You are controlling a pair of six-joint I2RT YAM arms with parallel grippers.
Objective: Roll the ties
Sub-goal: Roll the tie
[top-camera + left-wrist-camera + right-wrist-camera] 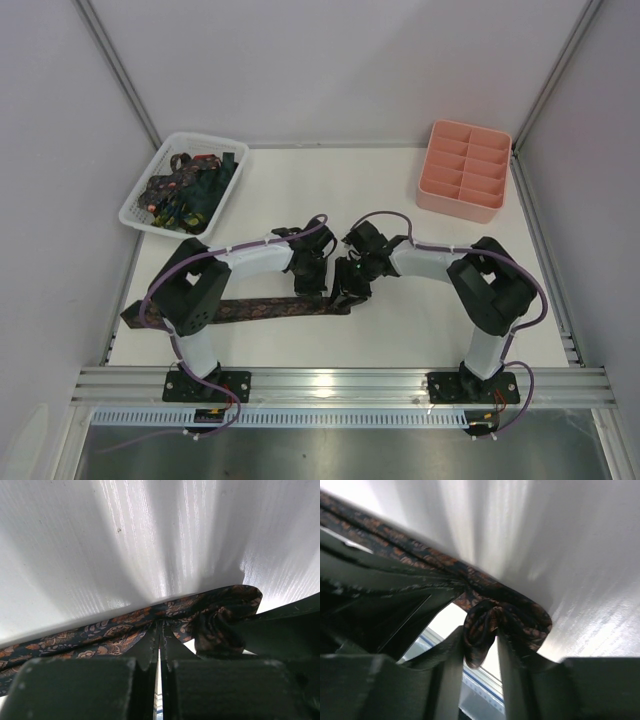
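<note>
A brown tie (250, 309) with a reddish pattern lies flat along the table's near left, its left end under the left arm. My left gripper (312, 285) is shut on the tie (100, 635), pinching the fabric at its fingertips (160, 625). Just to its right, the tie's end is curled into a small loose roll (220, 625). My right gripper (345, 295) stands open with that roll (520, 615) bulging between its parted fingers (478, 631). More dark green ties (190, 190) lie heaped in the basket.
A white lattice basket (138, 215) stands at the back left. A pink compartment tray (432, 195) stands at the back right. Both arms meet over the table's middle, their wrists close together. Grey walls close in the sides.
</note>
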